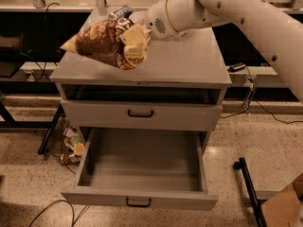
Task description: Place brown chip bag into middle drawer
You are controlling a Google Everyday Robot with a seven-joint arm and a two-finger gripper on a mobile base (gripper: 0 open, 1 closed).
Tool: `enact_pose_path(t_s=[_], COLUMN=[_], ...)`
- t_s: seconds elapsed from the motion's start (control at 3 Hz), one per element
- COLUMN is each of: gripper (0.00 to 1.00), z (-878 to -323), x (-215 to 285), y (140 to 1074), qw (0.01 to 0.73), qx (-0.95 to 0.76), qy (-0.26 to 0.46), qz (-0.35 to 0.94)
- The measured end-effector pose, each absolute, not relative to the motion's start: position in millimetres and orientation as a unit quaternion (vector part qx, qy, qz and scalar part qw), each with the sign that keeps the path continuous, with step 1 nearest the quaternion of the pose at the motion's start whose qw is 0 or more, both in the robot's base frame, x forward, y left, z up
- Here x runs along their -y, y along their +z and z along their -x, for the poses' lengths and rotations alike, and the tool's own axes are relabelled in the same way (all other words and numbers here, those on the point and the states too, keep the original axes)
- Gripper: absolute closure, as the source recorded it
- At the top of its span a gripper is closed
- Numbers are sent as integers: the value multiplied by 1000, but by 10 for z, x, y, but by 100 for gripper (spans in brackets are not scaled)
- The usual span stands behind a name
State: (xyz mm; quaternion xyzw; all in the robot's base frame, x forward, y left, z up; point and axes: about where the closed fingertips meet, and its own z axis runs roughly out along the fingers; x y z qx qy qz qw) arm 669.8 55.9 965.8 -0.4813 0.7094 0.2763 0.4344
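My gripper (133, 45) is shut on the brown chip bag (102, 42), a crinkly dark brown bag with a yellow end. It holds the bag lifted above the left part of the grey cabinet top (189, 60), with the bag's left end hanging past the cabinet's left edge. The middle drawer (142, 167) is pulled wide open below, grey, with a small black handle on its front; nothing shows inside it. The drawer front above it (140, 113) is closed.
A small silver can (120, 12) lies at the back left of the cabinet top behind the bag. Cables and litter (71, 143) lie on the floor left of the cabinet. A black bar (248, 190) and a cardboard box (284, 207) are at the lower right.
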Motion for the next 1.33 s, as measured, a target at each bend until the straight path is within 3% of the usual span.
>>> enact_pose_path(t_s=[1.0,1.33], gripper=[100,100], z=[-6458,-5999], x=[-620,-647], y=[9722,9688], qw=[437,416], qx=[-683,-675], qy=[300,301], qz=[503,529])
